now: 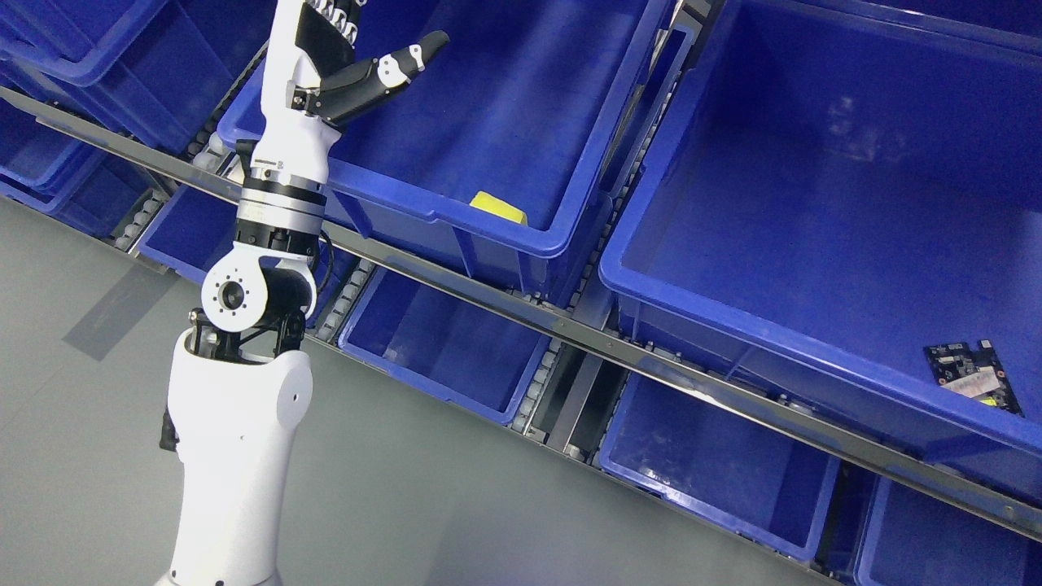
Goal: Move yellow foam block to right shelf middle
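Item: yellow foam block (498, 207), lying at the near right corner of the middle-shelf bin (521, 122), close against its front wall and only partly seen over the rim. Destination: larger bin (814, 203) on the right, same shelf level, holding a circuit board (973, 376) in its near right corner. Left hand (350, 65) raised over the left end of the first bin, thumb spread wide, holding nothing, well apart from the block; other fingers cut off by the picture's top edge. Right hand not visible. Risks: the block's corner position leaves fingers little room against the walls, so a pinch may slip; soft foam may squash and spring free; lifting could catch the rim.
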Tool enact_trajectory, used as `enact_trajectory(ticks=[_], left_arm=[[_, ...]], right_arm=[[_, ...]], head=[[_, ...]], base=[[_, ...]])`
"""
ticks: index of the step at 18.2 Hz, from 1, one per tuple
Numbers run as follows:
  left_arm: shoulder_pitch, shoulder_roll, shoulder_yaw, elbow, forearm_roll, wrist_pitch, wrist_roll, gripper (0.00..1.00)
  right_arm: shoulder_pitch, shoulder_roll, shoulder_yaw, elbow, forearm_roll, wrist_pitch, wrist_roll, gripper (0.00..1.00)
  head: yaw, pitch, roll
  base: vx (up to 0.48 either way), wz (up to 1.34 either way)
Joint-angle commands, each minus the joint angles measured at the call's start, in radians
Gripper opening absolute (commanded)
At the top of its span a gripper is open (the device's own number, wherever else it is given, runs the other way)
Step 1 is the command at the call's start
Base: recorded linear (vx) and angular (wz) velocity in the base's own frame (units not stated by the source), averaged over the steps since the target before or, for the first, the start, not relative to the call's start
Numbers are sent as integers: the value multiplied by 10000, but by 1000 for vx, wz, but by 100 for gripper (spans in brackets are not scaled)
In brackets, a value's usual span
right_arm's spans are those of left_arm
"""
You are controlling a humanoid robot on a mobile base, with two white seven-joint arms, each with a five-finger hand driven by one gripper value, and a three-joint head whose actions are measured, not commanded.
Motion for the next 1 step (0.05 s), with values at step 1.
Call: enact_trajectory(ticks=[1], left_arm=[[45,168,149,-131,-7,5,-11,100]], right_arm=[[-15,-175,0,-175,0,-9,8,100]], head=[[0,0,0]], base=[[0,0]])
